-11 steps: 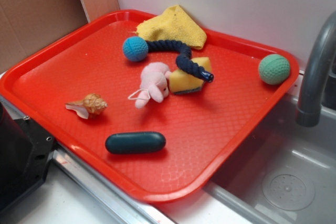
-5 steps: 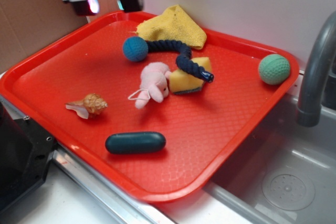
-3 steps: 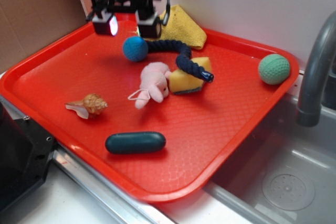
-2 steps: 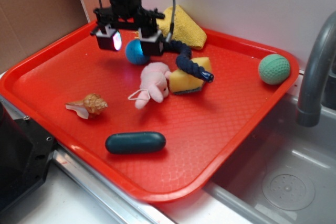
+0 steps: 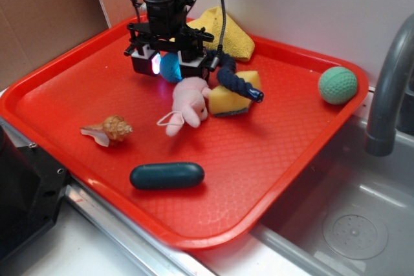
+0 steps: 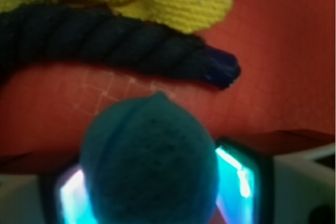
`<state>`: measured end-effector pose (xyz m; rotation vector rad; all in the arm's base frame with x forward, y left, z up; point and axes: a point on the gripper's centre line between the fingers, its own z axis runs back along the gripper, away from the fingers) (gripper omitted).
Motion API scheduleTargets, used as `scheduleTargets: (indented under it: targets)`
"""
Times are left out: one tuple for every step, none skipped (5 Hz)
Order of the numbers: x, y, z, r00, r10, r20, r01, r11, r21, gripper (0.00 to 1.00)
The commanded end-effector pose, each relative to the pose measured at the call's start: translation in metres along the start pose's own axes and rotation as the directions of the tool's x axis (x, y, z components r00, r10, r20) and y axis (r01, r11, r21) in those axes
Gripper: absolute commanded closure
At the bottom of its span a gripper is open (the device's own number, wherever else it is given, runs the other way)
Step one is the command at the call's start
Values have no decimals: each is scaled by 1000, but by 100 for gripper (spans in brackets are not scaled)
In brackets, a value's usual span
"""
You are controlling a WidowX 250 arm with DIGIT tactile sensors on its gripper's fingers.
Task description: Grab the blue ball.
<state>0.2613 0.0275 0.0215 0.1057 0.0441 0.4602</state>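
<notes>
The blue ball (image 5: pixel 170 68) is small, teal-blue and knitted, and lies at the back of the red tray (image 5: pixel 272 159), next to a thick dark navy rope (image 5: pixel 233 79). My gripper (image 5: pixel 169 66) has come down over it, with one finger on each side. In the wrist view the ball (image 6: pixel 149 156) fills the space between the two lit pads (image 6: pixel 239 179), close to both. The jaws have begun to close, but the gripper (image 6: pixel 149 195) is still open around the ball. The rope (image 6: pixel 105 45) runs just behind it.
A yellow cloth (image 5: pixel 217 30) lies behind the ball. A pink plush bunny (image 5: pixel 187 103) and a yellow sponge (image 5: pixel 229 100) lie just in front. A shell (image 5: pixel 110 128), a dark teal capsule (image 5: pixel 167 176) and a pale green ball (image 5: pixel 337 84) are on the tray. A faucet (image 5: pixel 388 88) and sink (image 5: pixel 349 224) are at right.
My gripper came in from the back left and dropped down until its fingers straddle the blue ball. Its jaws have begun to close. The ball has shifted slightly; the other things have not moved.
</notes>
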Motion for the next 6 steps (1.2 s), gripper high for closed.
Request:
scheduleTargets:
  targets:
    - [-12, 68, 86, 982, -86, 171, 107, 987, -117, 100]
    - [-29, 101, 129, 975, -150, 167, 181, 965, -190, 100]
    - [-49, 133, 176, 985, -125, 121, 145, 973, -179, 100]
    - [-52, 143, 195, 984, -124, 130, 148, 970, -191, 100]
    - [-51, 131, 204, 975, -140, 174, 160, 981, -108, 100]
    - [-45, 126, 193, 982, -142, 125, 154, 984, -94, 100]
